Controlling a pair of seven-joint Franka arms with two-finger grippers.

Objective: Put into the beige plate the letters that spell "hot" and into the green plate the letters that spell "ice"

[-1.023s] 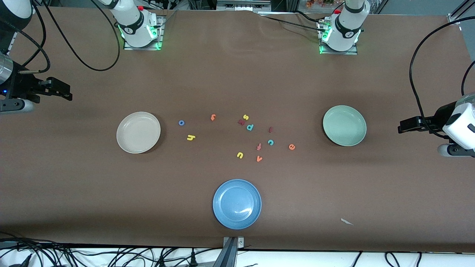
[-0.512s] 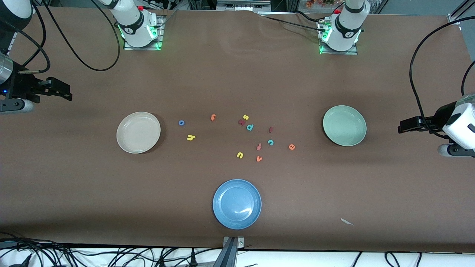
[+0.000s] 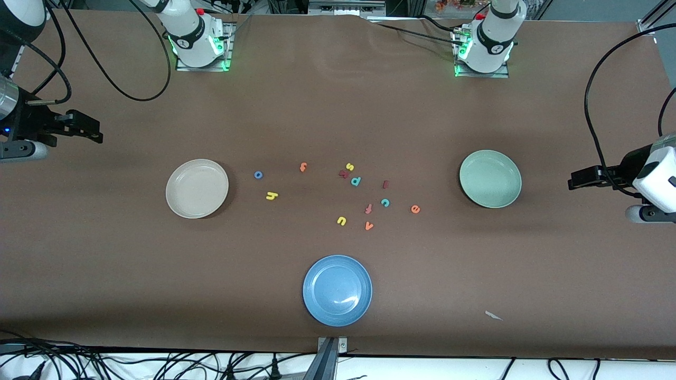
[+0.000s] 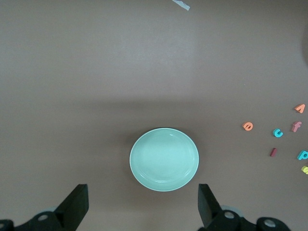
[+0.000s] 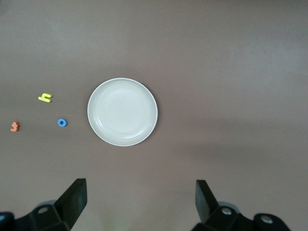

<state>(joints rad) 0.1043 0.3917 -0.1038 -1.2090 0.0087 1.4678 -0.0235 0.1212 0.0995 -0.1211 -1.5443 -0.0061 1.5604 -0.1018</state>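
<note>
Both plates are empty and all six task letters lie loose on the tabletop (image 3: 338, 105); no pick has begun. The right gripper (image 5: 139, 202) hangs high, jaws wide and holding nothing, at the right arm's end of the tabletop, with the beige plate (image 3: 197, 188) in its wrist view. The left gripper (image 4: 142, 207) hangs likewise, jaws wide and empty, at the left arm's end, looking down on the green plate (image 3: 490, 178).

The blue o (image 3: 258, 174), yellow h (image 3: 272, 196) and orange t (image 3: 303, 167) lie between the beige plate and the central cluster, well apart from one another, the o closest to the plate. The dark red i (image 3: 385, 184), teal c (image 3: 385, 202) and orange e (image 3: 415, 209) lie toward the green plate.

A sound first move would be the nearest clear letter for each arm: the o for the right, the e for the left. The letters are tiny and flat, so the jaws probably need to come straight down, centred, narrowing just above the surface. Care is advised at the c, which lies just beside the red-orange f (image 3: 368, 208); the teal p (image 3: 356, 181), yellow s (image 3: 349, 167), yellow u (image 3: 341, 220) and orange v (image 3: 368, 226) are distractors, as is the blue plate (image 3: 337, 290).

The surface is a matt brown covering, slightly rippled near the bases. A scrap of white paper (image 3: 493, 315) lies on it. Black cables trail along the edges.
</note>
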